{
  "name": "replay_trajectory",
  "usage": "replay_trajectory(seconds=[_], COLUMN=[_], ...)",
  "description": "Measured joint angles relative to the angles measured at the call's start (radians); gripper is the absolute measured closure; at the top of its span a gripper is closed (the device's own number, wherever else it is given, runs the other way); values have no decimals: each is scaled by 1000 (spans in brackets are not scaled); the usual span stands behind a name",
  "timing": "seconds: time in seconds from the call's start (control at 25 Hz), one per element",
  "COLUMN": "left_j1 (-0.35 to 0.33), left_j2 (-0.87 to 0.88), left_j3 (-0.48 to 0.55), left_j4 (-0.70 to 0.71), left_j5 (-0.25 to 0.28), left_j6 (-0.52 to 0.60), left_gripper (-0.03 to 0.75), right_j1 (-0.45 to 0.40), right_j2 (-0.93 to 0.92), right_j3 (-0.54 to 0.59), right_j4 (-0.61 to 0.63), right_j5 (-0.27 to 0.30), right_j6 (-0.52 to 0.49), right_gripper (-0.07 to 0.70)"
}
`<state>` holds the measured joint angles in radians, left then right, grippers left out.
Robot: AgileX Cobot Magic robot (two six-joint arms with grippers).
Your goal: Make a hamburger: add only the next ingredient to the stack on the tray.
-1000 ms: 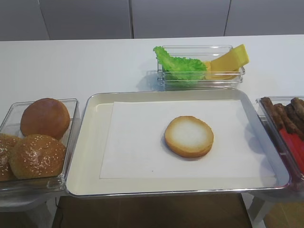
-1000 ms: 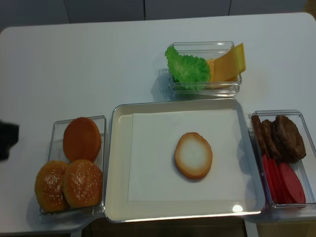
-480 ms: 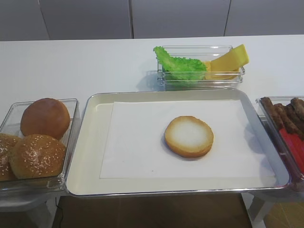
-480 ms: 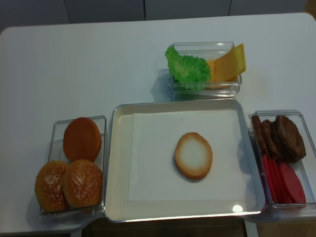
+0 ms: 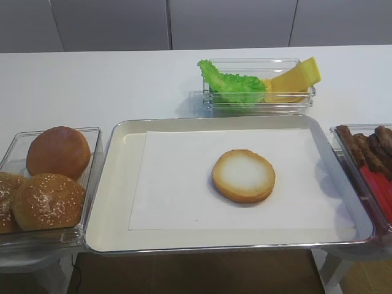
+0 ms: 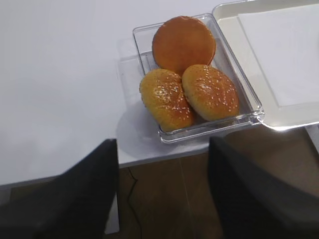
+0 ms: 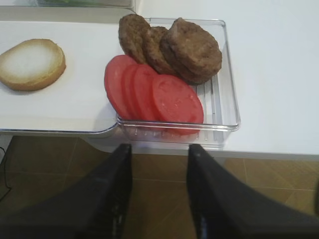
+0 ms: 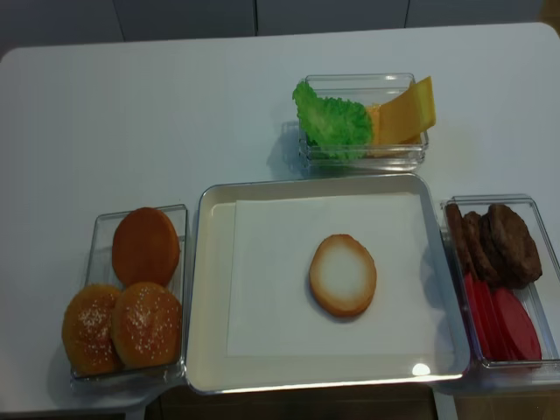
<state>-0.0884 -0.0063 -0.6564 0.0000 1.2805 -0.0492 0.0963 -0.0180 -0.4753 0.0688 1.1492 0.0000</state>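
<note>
Showing pincers (image 7: 158, 186) only in wrist views

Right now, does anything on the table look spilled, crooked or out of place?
Nothing stands out. The bun half lies flat, cut face up, on the paper in the tray. The lettuce and cheese poke above their bin's rim, still inside.

a white table (image 8: 149, 105) stands before grey wall panels (image 5: 110, 24), and a brown wooden floor (image 7: 259, 174) shows under its edge.
</note>
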Motion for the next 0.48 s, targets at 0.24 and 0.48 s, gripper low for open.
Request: replay_trajectory(seconds=[0.24,0.48], left_j1=[0,0], left_j2=[-12,-13], left_j3=[65,144], left_j4=[-27,-27], left_j5=[-41,-107], left_j6=[-2,-2], left_gripper=[314,321], right_j1=[0,0], right_j2=[0,0], right_j3=[0,0], right_j4=[0,0], right_j5=[0,0], right_j6=[0,0], right_gripper=[353,353])
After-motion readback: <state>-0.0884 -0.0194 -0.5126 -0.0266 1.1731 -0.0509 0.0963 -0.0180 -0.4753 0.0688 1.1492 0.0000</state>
